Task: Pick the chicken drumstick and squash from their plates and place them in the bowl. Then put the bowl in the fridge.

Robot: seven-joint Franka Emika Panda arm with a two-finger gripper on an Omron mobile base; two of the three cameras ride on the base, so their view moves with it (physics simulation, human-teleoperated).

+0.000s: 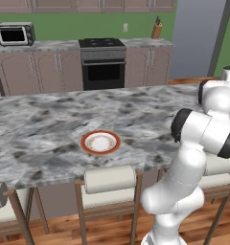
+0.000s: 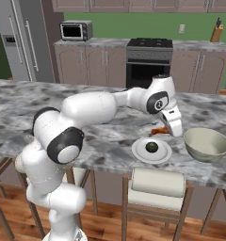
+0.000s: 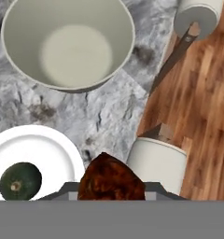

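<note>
My gripper (image 3: pixel 111 190) is shut on the chicken drumstick (image 3: pixel 111 178), a dark brown roasted piece that fills the gap between the fingers. In the right base view the gripper (image 2: pixel 170 130) hangs low over the counter, between a white plate and the bowl, with the drumstick (image 2: pixel 158 131) under it. The cream bowl (image 3: pixel 67 42) (image 2: pixel 206 143) is empty. The dark green squash (image 3: pixel 19 181) (image 2: pixel 152 147) lies on the white plate (image 3: pixel 44 144) (image 2: pixel 142 153). A red-rimmed plate (image 1: pixel 100 152) stands empty near the counter's front edge. The grey fridge (image 2: pixel 20 40) stands closed at the far left.
Padded stools (image 3: pixel 156 161) (image 1: pixel 109 178) line the marble counter's (image 2: pixel 110 141) front edge, with wood floor below. Across the room stand a black oven (image 2: pixel 148 66), a toaster oven (image 2: pixel 75 30) and a knife block (image 2: pixel 217 32).
</note>
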